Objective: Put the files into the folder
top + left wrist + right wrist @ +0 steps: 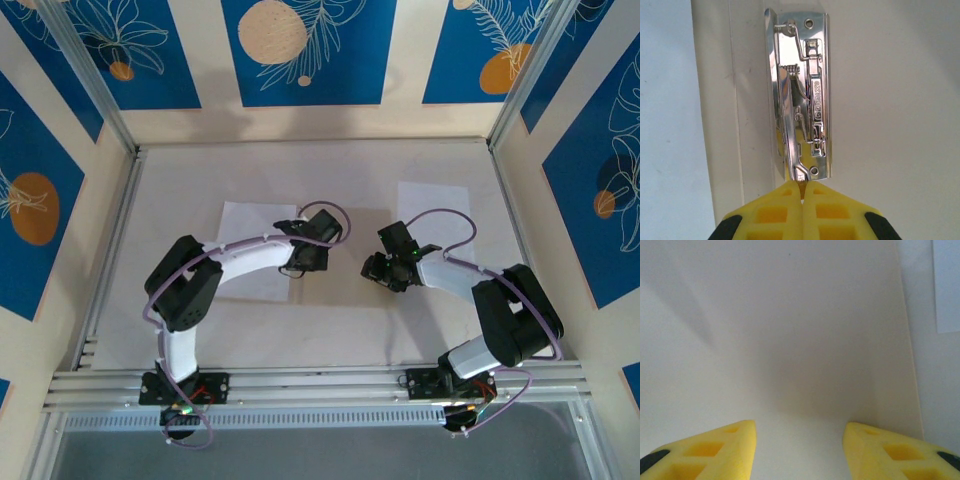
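**On the folder (890,125): left hand (802,189) pinches the clip (807,95)**

At the 6 o'clock end of the one shiny, oblong metal clip, the left hand's yellow fingers press together on its wire lever. The folder is smooth tan card, lying open mid-surface. The right hand (800,427) hovers over bare card, fingers apart. Two thin white files lie flat on the surface (200,170): one file (245,225) at the folder's 9 o'clock, one file (432,200) to its right.

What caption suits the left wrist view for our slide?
Shut yellow fingers pinch the lever end of the clip on the open folder.
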You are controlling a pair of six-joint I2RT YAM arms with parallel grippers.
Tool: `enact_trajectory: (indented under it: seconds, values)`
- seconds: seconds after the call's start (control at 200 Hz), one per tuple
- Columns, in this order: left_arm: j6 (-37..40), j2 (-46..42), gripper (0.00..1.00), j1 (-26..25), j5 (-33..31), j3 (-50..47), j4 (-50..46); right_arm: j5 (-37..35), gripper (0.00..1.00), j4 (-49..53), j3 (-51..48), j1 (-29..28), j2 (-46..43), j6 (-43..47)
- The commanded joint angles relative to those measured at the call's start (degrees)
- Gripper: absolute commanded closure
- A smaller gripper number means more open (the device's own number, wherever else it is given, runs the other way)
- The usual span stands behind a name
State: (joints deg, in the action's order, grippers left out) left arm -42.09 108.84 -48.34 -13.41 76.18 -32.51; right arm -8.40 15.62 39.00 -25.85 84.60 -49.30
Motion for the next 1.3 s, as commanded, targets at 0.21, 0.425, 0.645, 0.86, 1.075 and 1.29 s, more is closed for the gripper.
enact_trajectory:
  seconds: [0.21,0.425,0.645,0.86,1.075,1.29]
  values:
    - [5.19,-1.67,0.75,1.78,-2.21,6.63,-7.39,1.2,0.48,1.19,-1.65,-0.54,2.68,1.28]
    - [7.58,-3.39,0.69,2.73,-3.53,8.78,-10.21,0.93,0.48,1.94,-1.48,-0.43,1.61,1.9]
    - [7.7,-5.59,0.76,4.21,-2.32,5.26,-8.82,0.93,0.48,2.48,-1.14,-0.43,1.49,2.18]
    - [8.37,-7.56,0.9,4.3,0.46,-0.65,-6.16,0.69,0.48,2.75,-0.93,-0.46,1.24,2.28]
    - [8.33,-5.74,0.93,4.3,2.81,-4.23,-3.19,0.93,0.49,2.66,-0.9,-0.52,1.46,2.12]
    - [8.51,-2.51,0.95,4.74,3.6,-2.39,-2.05,0.76,0.48,2.66,-0.99,-0.63,1.66,2.2]
